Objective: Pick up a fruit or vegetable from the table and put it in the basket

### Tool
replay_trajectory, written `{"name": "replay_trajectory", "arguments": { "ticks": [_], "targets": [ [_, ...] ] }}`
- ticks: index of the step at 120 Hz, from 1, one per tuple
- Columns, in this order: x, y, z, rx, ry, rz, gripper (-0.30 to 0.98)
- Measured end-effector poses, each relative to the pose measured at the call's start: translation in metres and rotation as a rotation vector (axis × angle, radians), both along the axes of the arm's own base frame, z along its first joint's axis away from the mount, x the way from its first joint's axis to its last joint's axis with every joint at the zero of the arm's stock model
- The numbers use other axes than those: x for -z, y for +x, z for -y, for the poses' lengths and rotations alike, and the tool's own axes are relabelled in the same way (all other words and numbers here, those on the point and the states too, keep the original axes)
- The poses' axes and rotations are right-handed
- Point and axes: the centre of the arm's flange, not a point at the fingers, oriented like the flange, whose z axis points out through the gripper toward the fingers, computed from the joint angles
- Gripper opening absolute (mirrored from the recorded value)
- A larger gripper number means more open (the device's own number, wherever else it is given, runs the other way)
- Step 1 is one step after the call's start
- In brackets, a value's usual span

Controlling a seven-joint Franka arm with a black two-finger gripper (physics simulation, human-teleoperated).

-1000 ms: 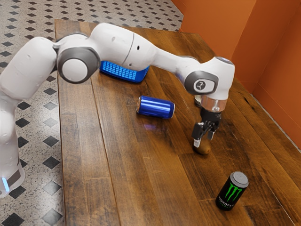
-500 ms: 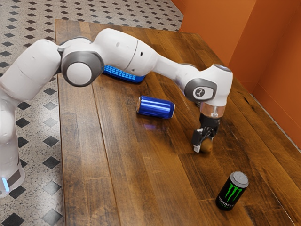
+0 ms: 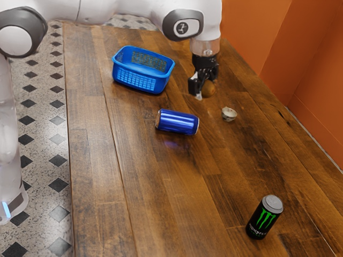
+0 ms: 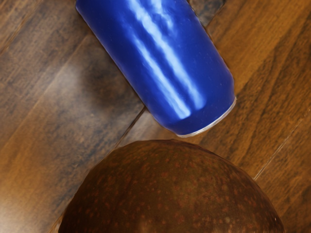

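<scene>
In the exterior view my gripper (image 3: 203, 91) hangs above the table (image 3: 161, 182), shut on a round brown fruit (image 3: 208, 88), which is lifted clear of the wood. The wrist view has the speckled brown fruit (image 4: 172, 191) large at its lower edge. The blue basket (image 3: 124, 79), with lattice sides, stands on the table, to the exterior view's left of the gripper and a short way from it.
A blue can (image 3: 177, 122) lies on its side near the basket; the wrist view also has this blue can (image 4: 165, 63). A small whitish bowl (image 3: 229, 114) sits near the gripper. An upright black can (image 3: 265, 217) stands at the exterior view's lower right.
My gripper closed on the fruit at the table, then rose and carried it toward the basket's end of the table. The basket and the small bowl have come into fuller view.
</scene>
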Motion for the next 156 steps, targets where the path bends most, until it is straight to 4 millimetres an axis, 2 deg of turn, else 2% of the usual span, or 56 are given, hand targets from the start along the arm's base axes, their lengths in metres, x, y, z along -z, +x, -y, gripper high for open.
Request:
{"name": "replay_trajectory", "arguments": {
  "ticks": [7,21,29,38,54,67,76,82,100,113,123,132,141,145,149,156],
  "targets": [
    [-0.012,-0.016,-0.045,-0.08,0.004,0.008,0.29],
    [-0.014,-0.037,-0.138,-0.243,0.002,-0.004,0.28],
    [-0.022,-0.051,-0.187,-0.326,0.002,0.008,0.28],
    [-0.016,-0.057,-0.233,-0.395,-0.006,-0.001,0.29],
    [-0.004,-0.053,-0.301,-0.467,-0.043,0.008,0.28],
    [0.016,-0.032,-0.326,-0.455,-0.085,0.01,0.28],
    [0.022,-0.051,-0.367,-0.502,-0.125,0.026,0.28],
    [0.019,-0.066,-0.385,-0.522,-0.14,0.043,0.28],
    [0.03,-0.089,-0.419,-0.535,-0.185,0.061,0.29],
    [0.038,-0.098,-0.432,-0.522,-0.201,0.066,0.28],
    [0.044,-0.099,-0.436,-0.499,-0.215,0.075,0.45],
    [0.045,-0.097,-0.435,-0.47,-0.221,0.086,0.55],
    [0.036,-0.098,-0.429,-0.439,-0.212,0.104,0.6],
    [0.028,-0.096,-0.421,-0.416,-0.204,0.114,0.62],
    [0.019,-0.091,-0.406,-0.382,-0.193,0.122,0.64],
    [-0.003,-0.076,-0.366,-0.299,-0.171,0.143,0.65]
  ]
}}
